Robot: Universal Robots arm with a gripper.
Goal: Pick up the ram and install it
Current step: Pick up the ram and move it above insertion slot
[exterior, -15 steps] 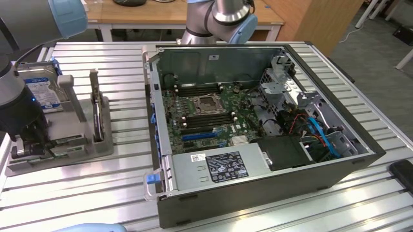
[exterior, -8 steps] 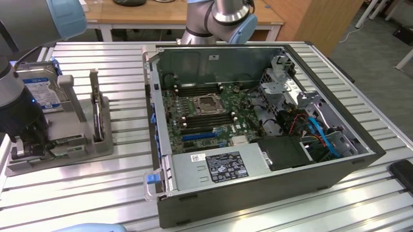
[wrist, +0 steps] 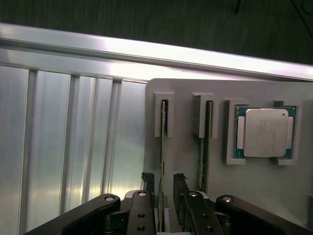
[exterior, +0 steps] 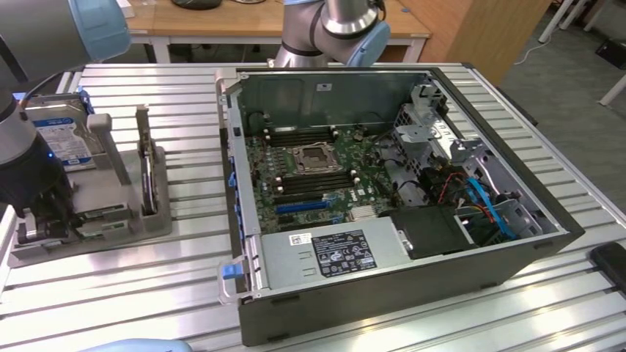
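Claw (wrist: 164, 180) stands partly open and empty in the wrist view, fingers straddling the ram (wrist: 162, 142), which sits on edge in its holder (wrist: 183, 152) slot. In the exterior view the holder lies well apart from the computer case (exterior: 391, 183); an off-centre closure could tilt or jam the ram.

A slatted aluminium tabletop (exterior: 146, 293) spreads across the near scene, with light glaring off its ribs. At its far edge stands a wooden desk (exterior: 234, 26). A wooden cabinet (exterior: 489, 29) rises at the exterior view's far right, on grey carpet (exterior: 577, 81).
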